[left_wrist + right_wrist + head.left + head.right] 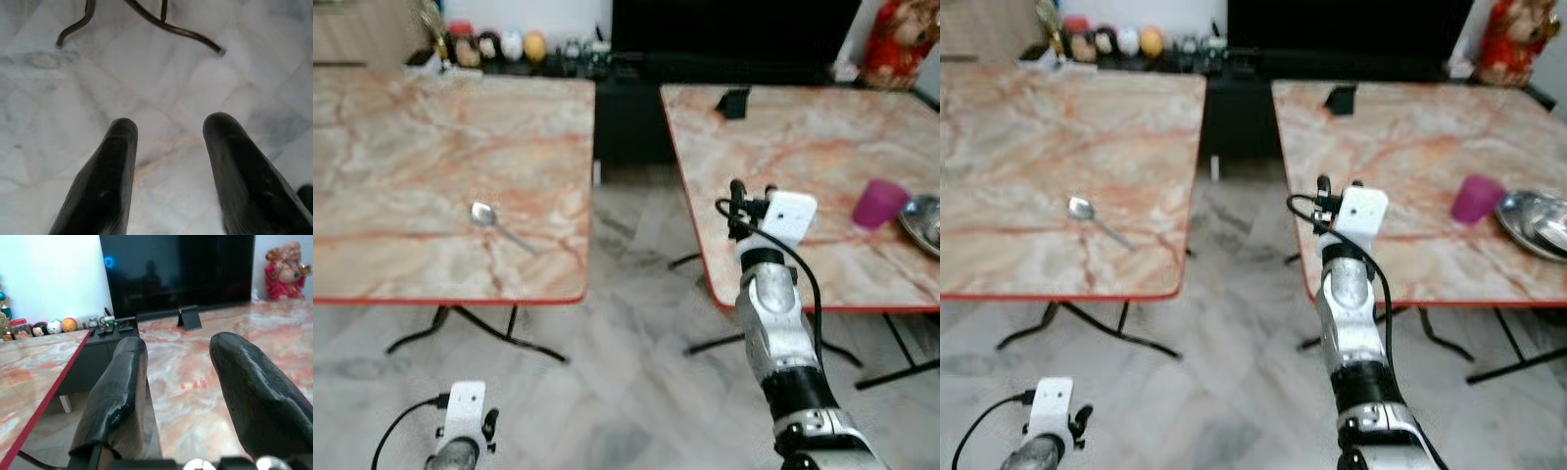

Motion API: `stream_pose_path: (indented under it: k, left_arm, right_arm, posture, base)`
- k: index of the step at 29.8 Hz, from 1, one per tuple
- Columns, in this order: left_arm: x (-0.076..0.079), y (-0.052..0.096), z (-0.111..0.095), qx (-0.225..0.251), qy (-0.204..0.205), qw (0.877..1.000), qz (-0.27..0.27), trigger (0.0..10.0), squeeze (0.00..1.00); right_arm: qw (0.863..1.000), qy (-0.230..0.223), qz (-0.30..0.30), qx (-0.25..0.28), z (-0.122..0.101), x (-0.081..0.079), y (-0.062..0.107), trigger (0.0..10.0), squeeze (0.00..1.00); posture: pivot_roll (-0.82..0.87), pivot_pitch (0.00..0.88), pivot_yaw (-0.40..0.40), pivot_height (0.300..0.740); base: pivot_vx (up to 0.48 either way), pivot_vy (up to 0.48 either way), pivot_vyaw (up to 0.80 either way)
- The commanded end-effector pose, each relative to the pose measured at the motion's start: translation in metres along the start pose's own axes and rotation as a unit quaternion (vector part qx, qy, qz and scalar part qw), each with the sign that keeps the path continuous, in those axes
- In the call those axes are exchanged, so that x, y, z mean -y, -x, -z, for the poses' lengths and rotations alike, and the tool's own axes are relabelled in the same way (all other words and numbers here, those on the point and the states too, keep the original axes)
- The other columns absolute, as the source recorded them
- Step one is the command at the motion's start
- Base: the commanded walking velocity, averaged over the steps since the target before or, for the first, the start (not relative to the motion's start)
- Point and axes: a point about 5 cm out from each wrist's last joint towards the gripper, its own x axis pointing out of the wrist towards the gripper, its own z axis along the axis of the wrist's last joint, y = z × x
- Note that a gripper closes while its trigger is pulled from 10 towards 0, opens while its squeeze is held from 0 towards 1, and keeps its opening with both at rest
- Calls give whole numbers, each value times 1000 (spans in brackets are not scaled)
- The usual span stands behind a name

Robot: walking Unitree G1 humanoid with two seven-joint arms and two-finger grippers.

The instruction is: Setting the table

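Observation:
A metal spoon (499, 224) lies on the left marble table (401, 166), near its front right part. On the right table (783, 137) a purple cup (879, 203) stands next to a metal plate (925, 223) at the right edge of view. My right gripper (178, 352) is raised over that table's left front edge; it is open and empty, pointing along the tabletop. My left gripper (168, 127) hangs low over the floor, open, with nothing between its fingers (115, 161).
A tiled floor gap (631, 225) separates the two tables, with black table legs (480, 333) beneath. A small black stand (734, 101) sits on the far part of the right table. Behind are a dark TV cabinet (626, 108), small figurines (499, 44) and a red statue (899, 39).

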Motion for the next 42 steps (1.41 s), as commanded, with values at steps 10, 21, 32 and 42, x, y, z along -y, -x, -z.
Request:
stream_pose_path:
  k: [10, 21, 32, 42]
  left_arm:
    - [0, 2, 7, -13, 2, 1000, -2, 10000, 0]
    - [1, 2, 8, -14, 3, 1000, -1, 10000, 0]
    - [3, 2, 7, -13, 2, 1000, 2, 10000, 0]
    - [3, 1, 5, -12, 3, 1000, 1, 10000, 0]
  right_arm:
    - [1000, -3, 4, -3, 0, 1, -1, 10000, 0]
    - [1000, -2, 1, -5, 1, 0, -1, 10000, 0]
    - [1000, -2, -7, -6, 2, -4, -2, 10000, 0]
    - [1000, -3, -8, -5, 1, -4, -3, 10000, 0]
  posture:
    - [0, 0, -36, 740]
    - [2, 0, -37, 740]
    - [11, 0, -38, 740]
    - [13, 0, -40, 740]
  base:
    - [0, 337, 0]
    - [0, 337, 0]
    - [0, 338, 0]
    - [0, 264, 0]
